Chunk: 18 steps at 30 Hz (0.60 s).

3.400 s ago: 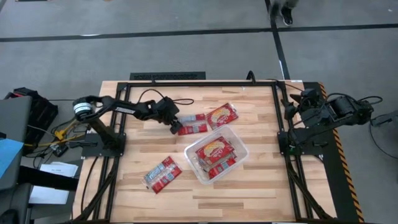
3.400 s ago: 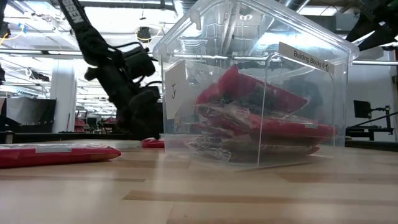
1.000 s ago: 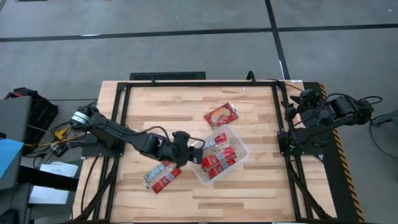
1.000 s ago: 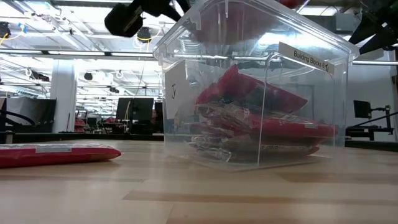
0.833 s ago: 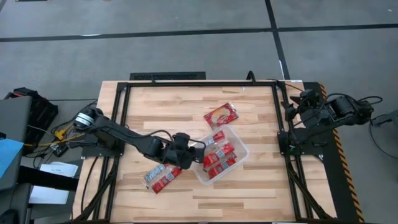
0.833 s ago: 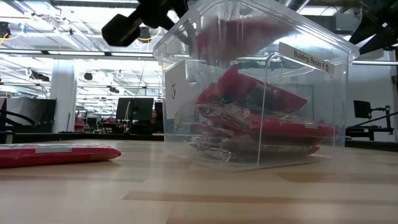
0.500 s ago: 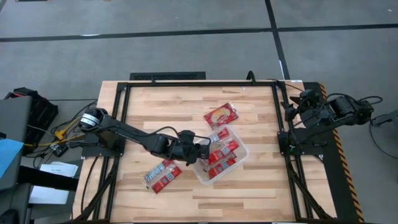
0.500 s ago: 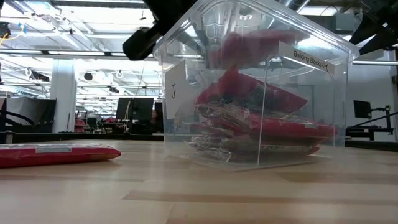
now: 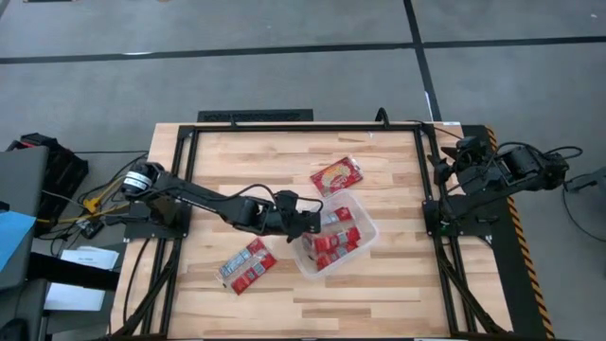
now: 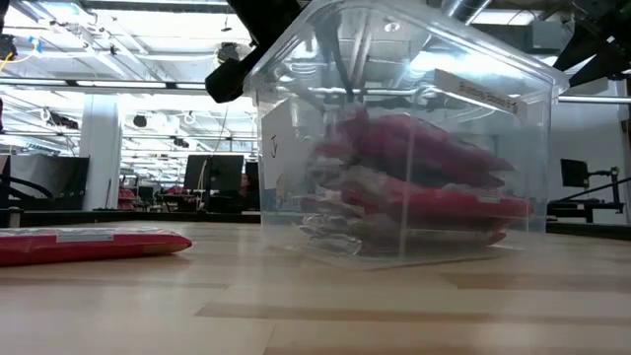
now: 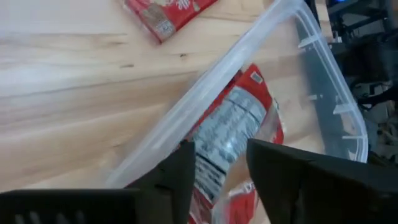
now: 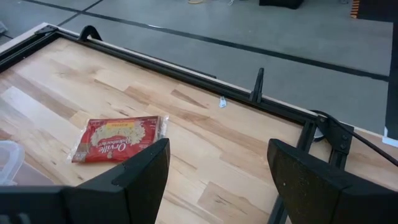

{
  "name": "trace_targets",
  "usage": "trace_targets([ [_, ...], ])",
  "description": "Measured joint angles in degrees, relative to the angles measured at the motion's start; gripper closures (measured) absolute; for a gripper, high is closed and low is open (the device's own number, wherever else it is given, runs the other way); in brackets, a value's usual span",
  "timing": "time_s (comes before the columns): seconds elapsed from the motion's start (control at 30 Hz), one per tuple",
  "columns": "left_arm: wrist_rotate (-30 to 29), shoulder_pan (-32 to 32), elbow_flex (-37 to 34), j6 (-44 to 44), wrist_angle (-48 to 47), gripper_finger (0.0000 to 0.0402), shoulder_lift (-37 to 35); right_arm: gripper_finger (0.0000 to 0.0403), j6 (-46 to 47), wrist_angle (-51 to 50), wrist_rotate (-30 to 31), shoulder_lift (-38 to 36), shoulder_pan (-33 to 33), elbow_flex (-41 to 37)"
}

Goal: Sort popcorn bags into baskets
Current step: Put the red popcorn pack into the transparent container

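Pale wooden tabletop [image 9: 284,166] carries the clear rounded tub [image 9: 365,227]; my left fingers [image 11: 217,168] hang parted over its glossy red packets [image 9: 333,242], right fingers [image 12: 214,168] spread, holding nothing.

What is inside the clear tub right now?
The clear tub holds a stack of red popcorn bags, with the left claw open at its rim. The lower bags are covered, so their number cannot be counted.

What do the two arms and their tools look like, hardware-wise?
Both arms are black, slim jointed links. The left arm has a silver-white ring near its base and loose black cables looping along it. The right arm is bulkier, with cables trailing off. Each tool, left tool and right tool, has two dark, flat, broad fingers.
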Motion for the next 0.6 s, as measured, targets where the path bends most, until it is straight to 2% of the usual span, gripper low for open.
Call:
trace_targets([
  [0.2, 4.55, 1.44, 0.17, 3.97, 5.83, 0.0219, -0.05, 0.0107, -0.03, 0.00, 0.02, 0.00, 0.00, 0.00],
  [0.3, 6.82, 2.26, 1.80, 5.81, 5.87, 0.0204, -0.54, 0.0107, -0.01, -0.02, 0.02, 0.00, 0.00, 0.00],
  [0.6, 9.14, 5.73, 11.10, 18.24, 5.57, 0.0193, -2.30, 0.0107, -0.90, -0.01, 0.02, 0.03, 0.00, 0.00],
])
